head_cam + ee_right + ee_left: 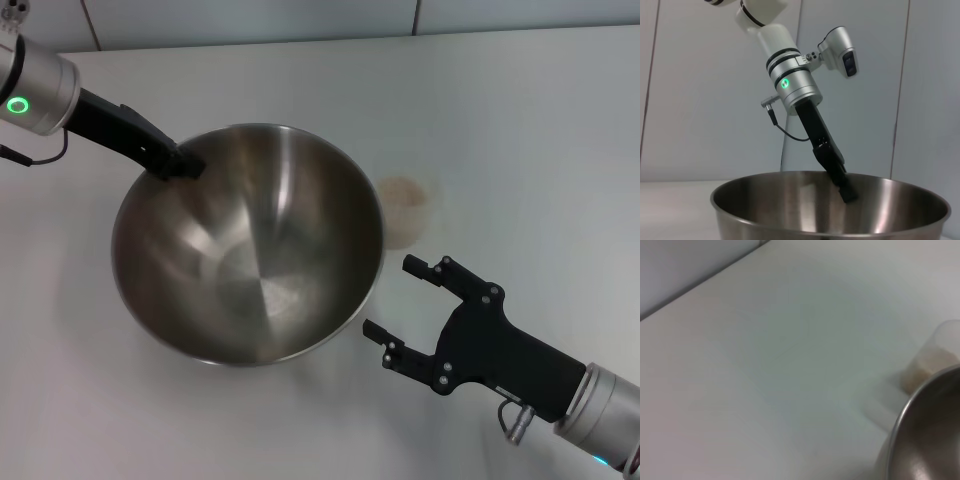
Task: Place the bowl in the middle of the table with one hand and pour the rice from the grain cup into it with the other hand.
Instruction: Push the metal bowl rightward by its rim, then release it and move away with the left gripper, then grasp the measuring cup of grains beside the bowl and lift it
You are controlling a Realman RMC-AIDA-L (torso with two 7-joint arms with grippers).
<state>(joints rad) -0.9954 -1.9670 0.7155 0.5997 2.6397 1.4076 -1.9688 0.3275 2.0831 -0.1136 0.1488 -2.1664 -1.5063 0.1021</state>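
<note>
Steel fills the centre of the head view: the large round stainless-steel bowl (pixel 248 245) with a shiny brushed inside and a thin rim stands on the plain white matte tabletop (pixel 520 120). The bowl is empty inside.

The left black gripper (pixel 183 164) comes from the upper left of the frame and its jaws are closed on the bowl's rim at the upper left side; in the right wrist view the same gripper (pixel 846 190) reaches down over the far rim of the bowl (pixel 830 210), with a finger going inside.

The small translucent plastic grain cup (pixel 406 208) stands upright on the tabletop just beside the bowl, to the right of its rim, in the middle right of the head view. The pale beige rice (pixel 403 191) is inside it. In the left wrist view the cup (pixel 935 360) shows at the right edge, partly hidden behind the bowl's rim (pixel 905 415).

The right black gripper (pixel 402 305) is at the lower right of the head view, near the bowl's right side and below the cup, touching neither. Its jaws are wide open and hold nothing.
</note>
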